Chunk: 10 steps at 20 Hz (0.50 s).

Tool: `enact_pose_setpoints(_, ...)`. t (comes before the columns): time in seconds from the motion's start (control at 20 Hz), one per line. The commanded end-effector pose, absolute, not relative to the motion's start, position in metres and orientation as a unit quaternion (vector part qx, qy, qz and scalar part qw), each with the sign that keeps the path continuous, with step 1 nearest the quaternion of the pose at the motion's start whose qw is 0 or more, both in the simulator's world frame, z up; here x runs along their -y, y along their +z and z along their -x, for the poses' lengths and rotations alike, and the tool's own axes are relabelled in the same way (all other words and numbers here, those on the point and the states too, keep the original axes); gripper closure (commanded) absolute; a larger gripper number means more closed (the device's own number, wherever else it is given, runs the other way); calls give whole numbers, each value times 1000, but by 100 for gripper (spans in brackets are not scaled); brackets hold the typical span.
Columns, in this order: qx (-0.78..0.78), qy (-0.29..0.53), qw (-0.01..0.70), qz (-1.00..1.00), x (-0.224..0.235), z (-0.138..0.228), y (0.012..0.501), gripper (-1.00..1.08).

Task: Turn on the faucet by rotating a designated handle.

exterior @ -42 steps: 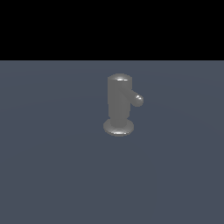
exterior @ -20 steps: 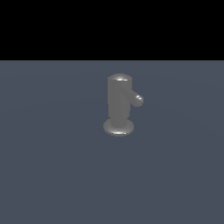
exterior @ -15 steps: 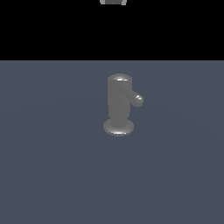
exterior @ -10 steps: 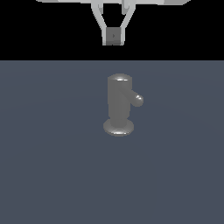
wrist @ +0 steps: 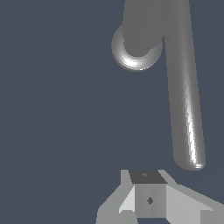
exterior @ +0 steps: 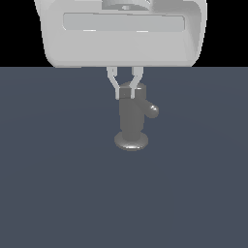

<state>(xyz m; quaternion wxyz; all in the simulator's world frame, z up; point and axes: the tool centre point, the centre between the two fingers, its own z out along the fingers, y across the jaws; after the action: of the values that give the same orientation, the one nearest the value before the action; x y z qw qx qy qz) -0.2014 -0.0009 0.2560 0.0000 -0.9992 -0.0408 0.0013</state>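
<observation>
So the pale grey two-fingered tool hangs straight down from a big boxy light-grey robot hand housing that fills the top of the exterior view. Its two thin fingers angle inward and meet at the tips, so the tool is closed up with nothing between them as far as I can see. In the wrist view the fingertips show as one blocky grey piece with no gap in the middle, which fits.

From the exterior view the tips sit right at the top of the dull grey metallic upright cylinder faucet, overlapping its domed cap on the side towards the exterior view's left. Whether they actually touch the metal or just hover in front of it, I can't tell from this angle.

The faucet stands upright, roughly in the middle of the flat dark blue-grey bench, on a wider round disc foot that catches a bit of light. The slim grey metallic rod handle with the rounded tip sticks out sideways from the upper part of the cylinder, pointing towards the exterior view's right.

In the wrist view the handle runs long through the picture, with its rounded end close to the tool's tips but not between them.
</observation>
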Motion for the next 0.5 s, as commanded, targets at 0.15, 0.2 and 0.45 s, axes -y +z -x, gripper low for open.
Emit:
enact_pose_setpoints(0.15, 46, 0, 0, 999, 1, 192, 233, 108)
enact_pose_setpoints(0.2, 46, 0, 0, 999, 1, 191, 230, 108)
enact_pose_setpoints(0.45, 49, 0, 0, 999, 0, 187, 221, 108)
